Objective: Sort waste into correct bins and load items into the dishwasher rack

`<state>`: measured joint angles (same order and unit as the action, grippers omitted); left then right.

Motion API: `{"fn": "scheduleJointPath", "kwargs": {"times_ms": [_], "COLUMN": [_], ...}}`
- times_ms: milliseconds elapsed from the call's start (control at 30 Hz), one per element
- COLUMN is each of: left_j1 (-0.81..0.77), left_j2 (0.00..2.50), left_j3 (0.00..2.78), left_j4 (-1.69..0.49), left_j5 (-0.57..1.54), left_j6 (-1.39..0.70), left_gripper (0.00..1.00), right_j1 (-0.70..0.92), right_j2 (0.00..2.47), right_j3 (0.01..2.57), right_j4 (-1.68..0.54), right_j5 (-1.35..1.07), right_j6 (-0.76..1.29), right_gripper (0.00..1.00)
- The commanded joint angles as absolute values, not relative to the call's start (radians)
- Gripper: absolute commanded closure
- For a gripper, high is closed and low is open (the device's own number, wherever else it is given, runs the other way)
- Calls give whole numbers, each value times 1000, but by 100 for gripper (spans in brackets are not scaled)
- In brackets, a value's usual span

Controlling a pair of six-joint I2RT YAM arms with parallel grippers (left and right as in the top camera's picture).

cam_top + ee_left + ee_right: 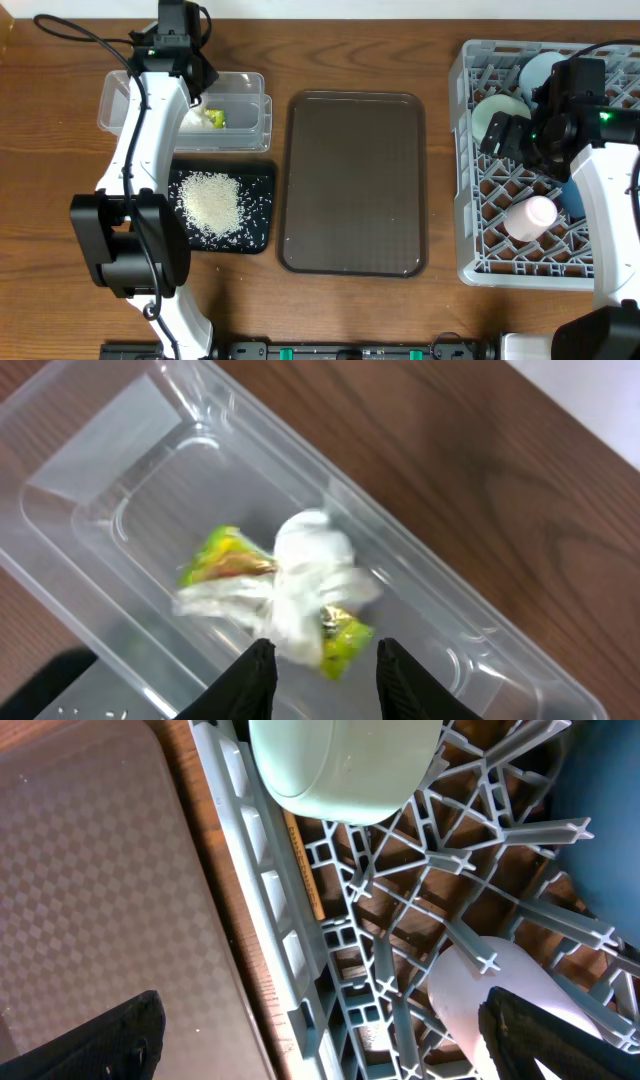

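The work surface is a brown wood-grain table [380, 30]; a pale surface [600, 390] shows beyond its far edge. At the far left stands the clear plastic container [245, 85], holding the crumpled white tissue [310, 575] and the yellow printed wrapper [225, 555], which touch each other. The left gripper [318, 660] hangs directly above them, jaws parted, with nothing clamped between the fingertips. Just beside the container, on the near side, lies the black tray [255, 180] with the heap of white rice [210, 203] and scattered grains. The brown serving tray [355, 180] occupies the table centre. At the right sits the grey dishwasher rack [465, 150], containing the mint-green bowl [340, 770], the light-blue bowl [540, 70], the dark-blue bowl [600, 850] and the pink cup [530, 215] lying on its side among the pegs. The right gripper [320, 1010] hovers over the rack's left edge, jaws spread wide, holding nothing.
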<state>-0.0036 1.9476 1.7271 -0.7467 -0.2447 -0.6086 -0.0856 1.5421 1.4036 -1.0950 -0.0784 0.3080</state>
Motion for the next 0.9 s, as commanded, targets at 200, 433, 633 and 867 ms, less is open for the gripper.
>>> {"fn": "scheduleJointPath", "kwargs": {"times_ms": [200, 433, 633, 867], "left_j1": [-3, -3, -3, -14], "left_j2": [1908, 1731, 1547, 1366], "left_j3": [1723, 1723, 1722, 1682], "left_j4": [-842, -1026, -1186, -1386], "left_j5": [-194, -49, 12, 12], "left_j6": [-633, -633, -633, -633], "left_gripper": [60, 61, 59, 57], "right_j1": [-86, -86, -86, -86], "right_j2": [1534, 1534, 1534, 1534], "right_j3": [1406, 1406, 1406, 1406], "right_j4": [-1093, -1093, -1093, -1093], "right_j5": [-79, -79, -79, -79], "right_j6": [321, 321, 321, 321], "right_gripper": [1, 1, 1, 1]}}
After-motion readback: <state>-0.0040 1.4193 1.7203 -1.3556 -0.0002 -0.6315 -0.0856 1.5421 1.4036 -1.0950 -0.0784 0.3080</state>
